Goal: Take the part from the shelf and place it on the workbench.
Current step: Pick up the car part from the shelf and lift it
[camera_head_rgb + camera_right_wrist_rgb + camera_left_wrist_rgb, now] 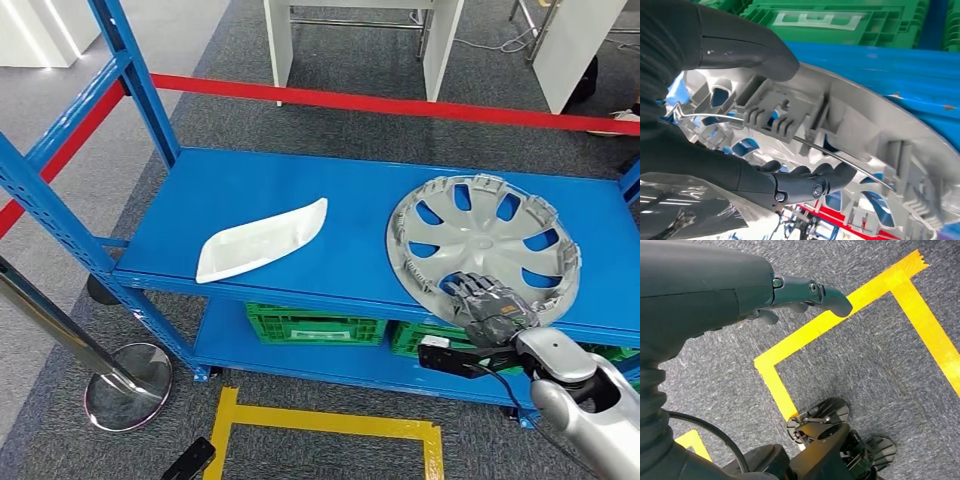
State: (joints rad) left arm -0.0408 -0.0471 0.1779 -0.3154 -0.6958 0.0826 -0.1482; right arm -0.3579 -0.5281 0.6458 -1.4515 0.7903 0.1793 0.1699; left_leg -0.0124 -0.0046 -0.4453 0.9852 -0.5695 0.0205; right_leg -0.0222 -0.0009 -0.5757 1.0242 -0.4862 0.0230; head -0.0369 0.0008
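Right hand at the front edge of the blue metal shelf — thumb and dark fingers clamped on the near rim of the round grey plastic wheel cover, which lies flat on the shelf's right side. Left hand hangs over grey carpet — holding nothing, fingers loosely out. Further left on the shelf, a white curved plastic trim piece.

No words, numbers or brand names can be read here. The green crate under the blue shelf has a raised strip on its side, but its shapes are too blurry to make out as letters. The same crate in the head view has a pale label strip, and it is too small to read.
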